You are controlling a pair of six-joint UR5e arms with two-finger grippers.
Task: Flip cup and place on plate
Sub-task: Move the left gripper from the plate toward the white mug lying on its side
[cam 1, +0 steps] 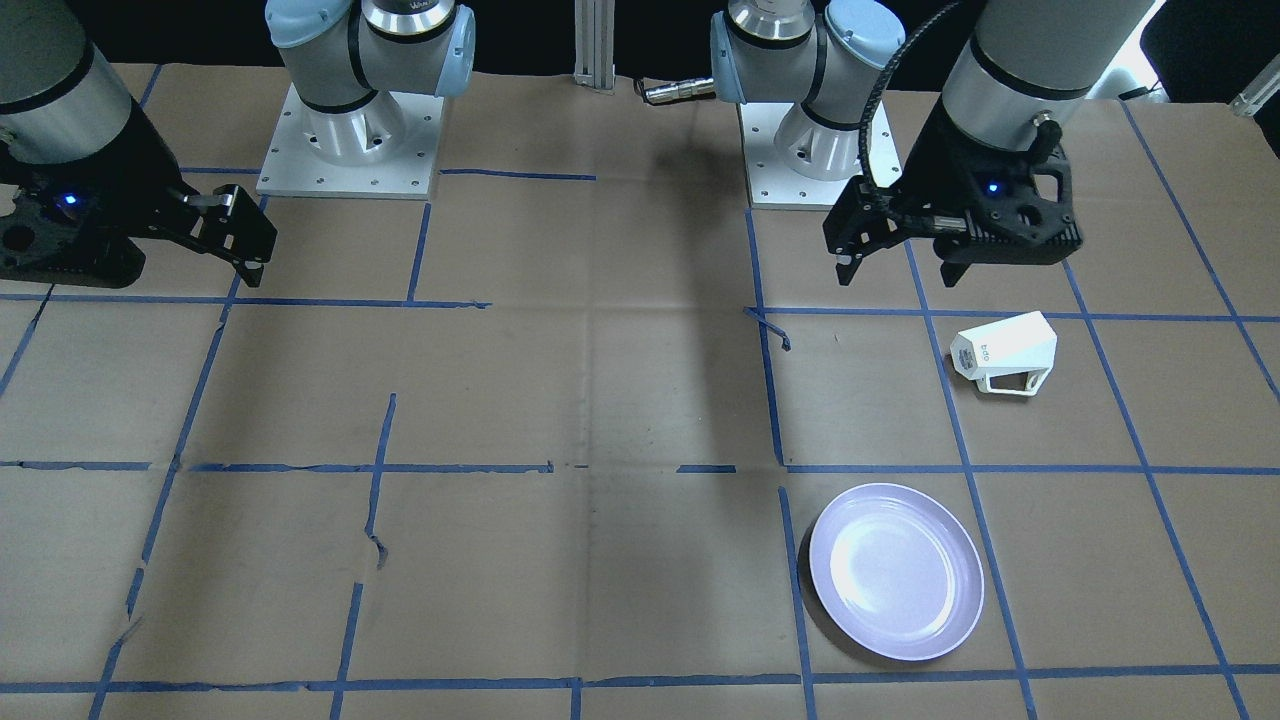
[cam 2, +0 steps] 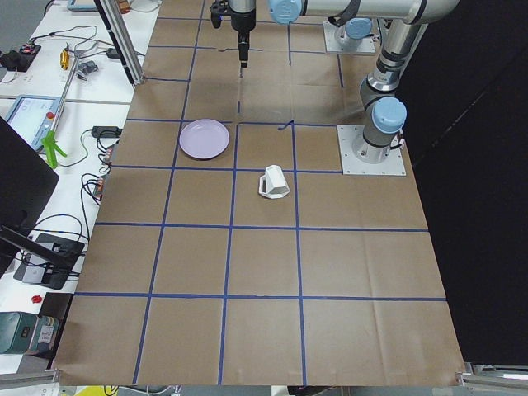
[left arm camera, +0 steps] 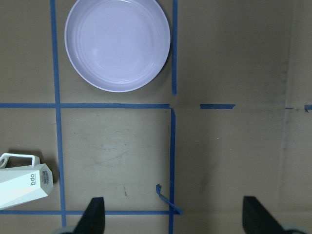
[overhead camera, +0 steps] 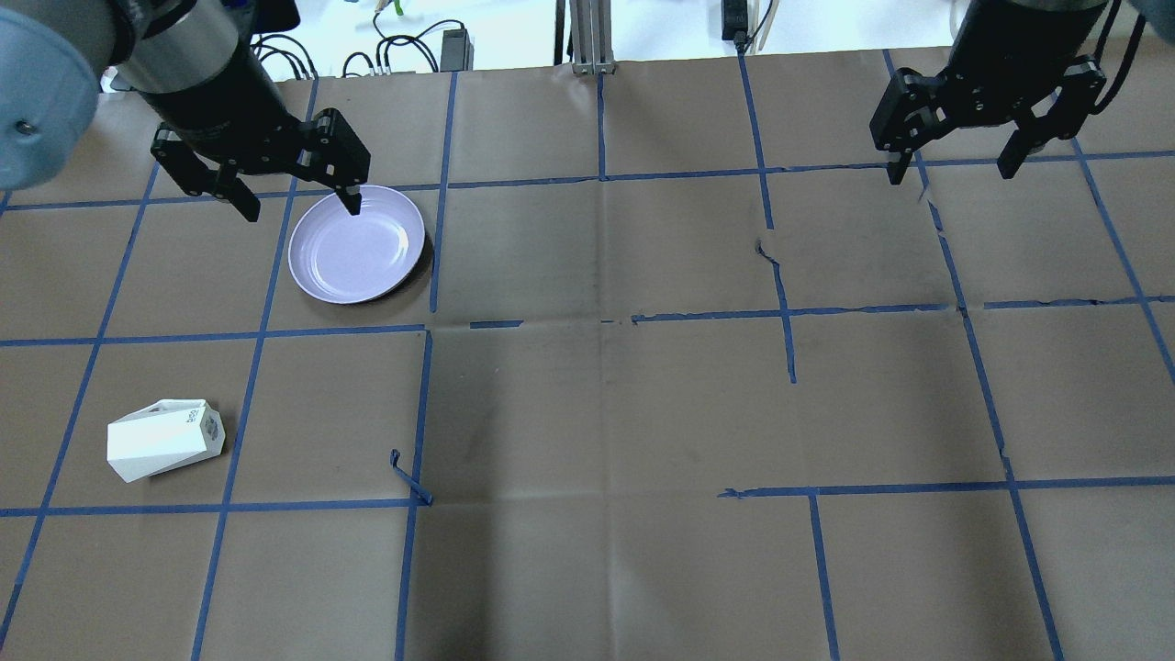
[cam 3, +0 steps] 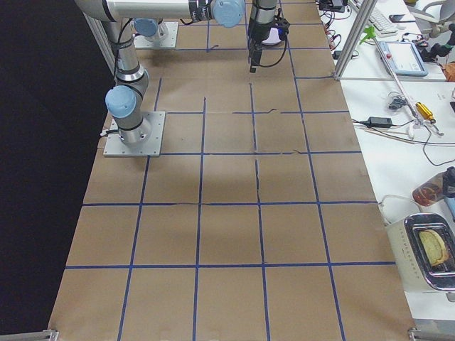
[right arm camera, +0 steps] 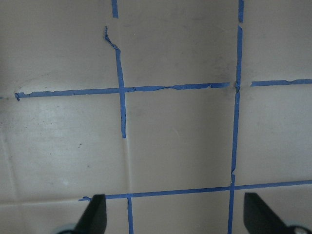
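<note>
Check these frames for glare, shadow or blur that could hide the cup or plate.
Exterior front-facing: no glare patch on the plate, a dark shadow band down the table's middle, cup sharp. Overhead exterior: background beyond the table blown out white. Left wrist: cup cut by the frame edge.

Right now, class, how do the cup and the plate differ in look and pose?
The cup is white and faceted; the plate is lavender and round. The cup lies on its side; the plate sits flat, face up. The plate is wider than the cup. Both rest on the table, apart.
</note>
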